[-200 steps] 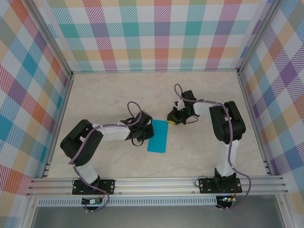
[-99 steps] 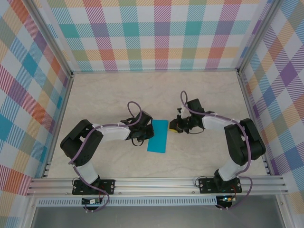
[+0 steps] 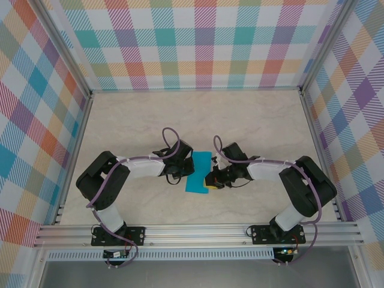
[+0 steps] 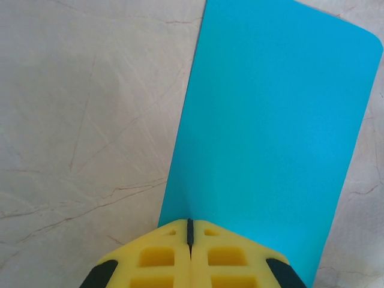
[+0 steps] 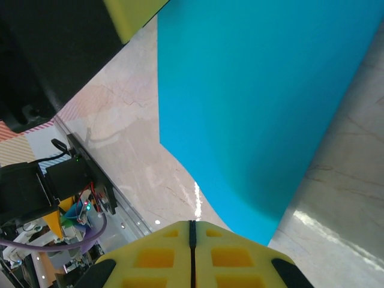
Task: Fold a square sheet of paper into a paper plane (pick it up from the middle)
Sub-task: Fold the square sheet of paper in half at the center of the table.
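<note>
On the marbled table [image 3: 264, 120], the left gripper [image 3: 182, 170] reaches in from the left with its yellow fingers [image 4: 162, 258] clenched together, leaving a thin dark seam between them. Their tips meet the near short edge of the square sheet of paper [image 3: 198, 170], close to its left corner in the left wrist view. The sheet [image 4: 270, 132] runs away from those tips as a narrow teal rectangle, flat on the table, one far corner rounded. In the overhead view it lies between the two grippers, near the middle of the table towards the front. The right gripper [image 3: 210, 179] comes in from the right at the sheet's lower right part. Its fingers [image 5: 234, 258] are pressed shut too, and the paper [image 5: 252, 102] reaches the tip of one finger, its nearest edge bowed slightly up off the table with a shadow under it. I cannot tell whether either pair actually pinches any paper in the seam or merely touches its edge.
</note>
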`<action>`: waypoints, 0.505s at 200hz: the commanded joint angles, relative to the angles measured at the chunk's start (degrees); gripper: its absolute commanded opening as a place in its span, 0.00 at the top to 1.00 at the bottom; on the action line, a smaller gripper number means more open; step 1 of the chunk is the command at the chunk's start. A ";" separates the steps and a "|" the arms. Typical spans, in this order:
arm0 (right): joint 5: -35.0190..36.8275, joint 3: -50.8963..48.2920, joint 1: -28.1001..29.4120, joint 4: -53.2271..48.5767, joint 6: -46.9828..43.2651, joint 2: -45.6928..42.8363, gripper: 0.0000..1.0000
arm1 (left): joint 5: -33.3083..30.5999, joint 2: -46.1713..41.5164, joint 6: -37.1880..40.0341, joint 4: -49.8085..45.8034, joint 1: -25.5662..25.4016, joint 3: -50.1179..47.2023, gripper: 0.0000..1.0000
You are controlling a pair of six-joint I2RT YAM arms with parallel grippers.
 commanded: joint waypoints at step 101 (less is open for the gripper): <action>18.93 4.55 0.27 -15.90 -6.79 -4.28 0.92 | -1.86 0.05 2.35 -10.15 -0.45 0.28 1.00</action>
